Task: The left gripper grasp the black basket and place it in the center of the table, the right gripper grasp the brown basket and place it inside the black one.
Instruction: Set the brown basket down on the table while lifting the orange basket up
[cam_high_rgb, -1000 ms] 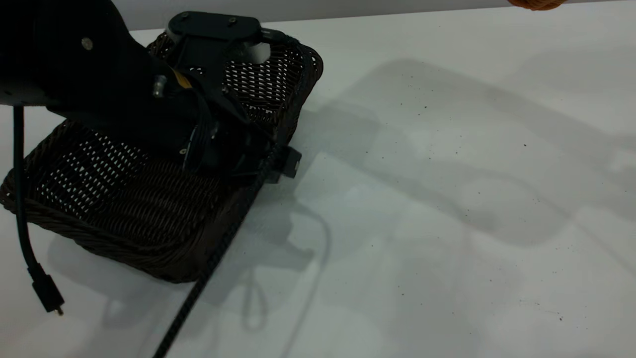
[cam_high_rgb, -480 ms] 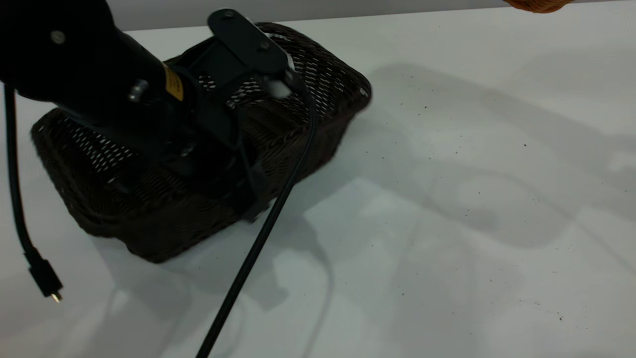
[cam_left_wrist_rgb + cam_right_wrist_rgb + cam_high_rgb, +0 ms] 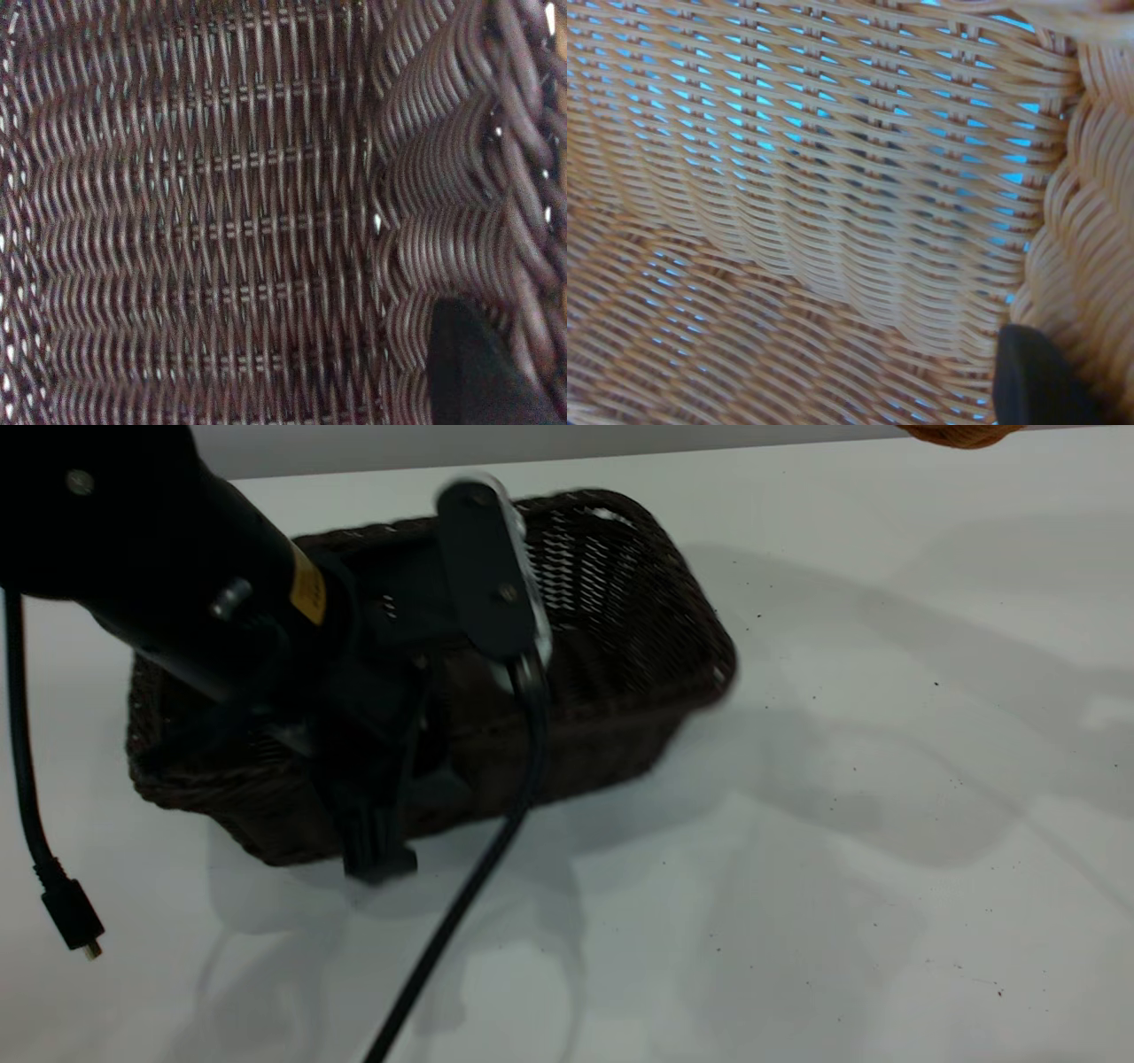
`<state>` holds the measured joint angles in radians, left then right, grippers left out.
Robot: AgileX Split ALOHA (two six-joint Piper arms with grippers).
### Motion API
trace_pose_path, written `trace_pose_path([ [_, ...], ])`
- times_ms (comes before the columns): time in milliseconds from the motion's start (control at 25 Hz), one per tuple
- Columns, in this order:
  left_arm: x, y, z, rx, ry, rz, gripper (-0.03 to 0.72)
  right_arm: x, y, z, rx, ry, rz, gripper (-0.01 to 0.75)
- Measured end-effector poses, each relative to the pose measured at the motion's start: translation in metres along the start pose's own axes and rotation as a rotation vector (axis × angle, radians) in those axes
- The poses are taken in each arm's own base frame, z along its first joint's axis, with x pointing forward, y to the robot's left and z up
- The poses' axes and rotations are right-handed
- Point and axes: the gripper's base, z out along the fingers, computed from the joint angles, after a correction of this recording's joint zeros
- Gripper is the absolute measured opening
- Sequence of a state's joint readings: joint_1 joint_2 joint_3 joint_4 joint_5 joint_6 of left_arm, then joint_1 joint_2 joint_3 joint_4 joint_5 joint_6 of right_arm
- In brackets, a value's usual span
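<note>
The left gripper (image 3: 376, 815) pinches the near braided rim of the black basket (image 3: 620, 646), which sits left of centre on the white table (image 3: 842, 824). The wrist views reveal the weave: dark wicker beside one finger (image 3: 469, 372), and the brown basket (image 3: 833, 204), tan and openwork, pinched at its rim by the right gripper (image 3: 1032, 381)

Left arm (image 3: 151, 558): thick black cylinder w/ yellow label (image 3: 307, 591) on its side, silver screw heads (image 3: 230, 598) in the casing. Black camera bar (image 3: 489, 576) w/ white edge & small screws, smooth black cable (image 3: 461, 903) running from it. 2nd thin black cable (image 3: 27, 779) ends in a small plug (image 3: 73, 923). Left gripper (image 3: 376, 841): black, boxy. Right gripper's fingertip (image 3: 1032, 376): matte black, rounded.
</note>
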<state>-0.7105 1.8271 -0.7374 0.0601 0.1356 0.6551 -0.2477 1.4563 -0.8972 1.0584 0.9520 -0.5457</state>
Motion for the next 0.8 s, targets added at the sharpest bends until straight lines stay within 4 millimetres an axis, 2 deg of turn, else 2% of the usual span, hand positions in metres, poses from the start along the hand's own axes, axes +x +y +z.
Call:
trace_pose_path([
  [280, -0.012, -0.023, 0.0, 0.042, 0.01, 0.196, 0.111, 0.0, 0.001, 0.0, -0.008, -0.005, -0.015, 0.111],
  [800, -0.009, -0.026, 0.0, 0.059, 0.032, 0.195, 0.109, 0.0, 0.001, 0.0, -0.009, 0.0, -0.02, 0.111],
])
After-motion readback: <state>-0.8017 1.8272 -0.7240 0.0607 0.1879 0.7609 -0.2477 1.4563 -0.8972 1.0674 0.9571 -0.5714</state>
